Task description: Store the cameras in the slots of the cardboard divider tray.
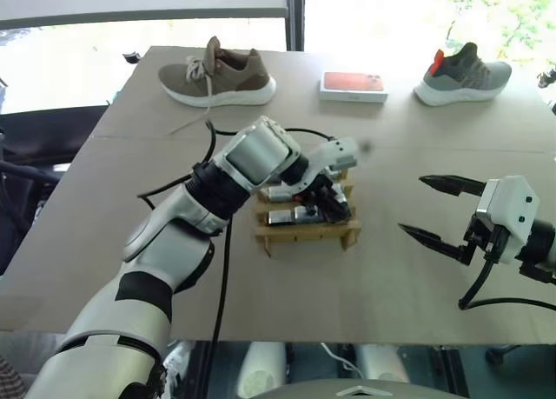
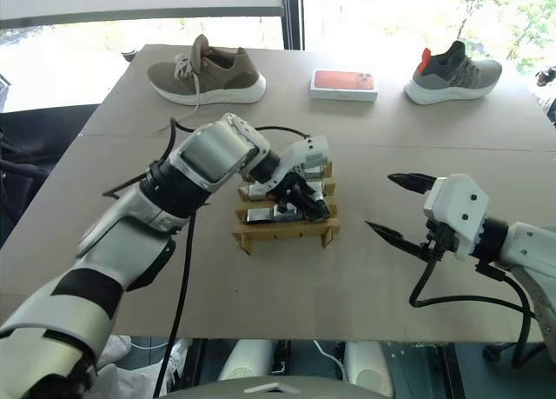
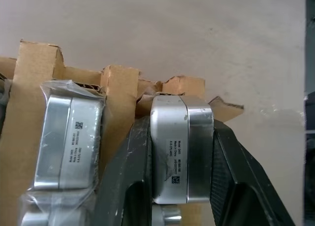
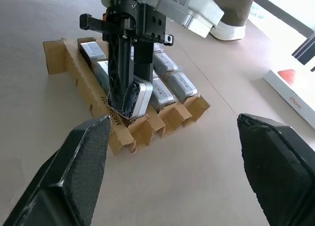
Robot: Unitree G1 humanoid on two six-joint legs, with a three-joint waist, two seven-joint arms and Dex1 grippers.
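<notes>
left gripper (image 4: 129,95) clamps a camera (image 3: 181,147) over an end slot of the cardboard divider tray (image 1: 306,234) (mid-bench), tilted for seating | right gripper (image 1: 436,212) empty, spread, waiting aside

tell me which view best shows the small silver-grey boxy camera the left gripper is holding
The left wrist view: the silver-grey boxy camera sits close up between that gripper's black fingers, label readable. The right wrist view shows it smaller, at the tan cardboard divider tray's front row. The eye views mostly hide it.
</notes>
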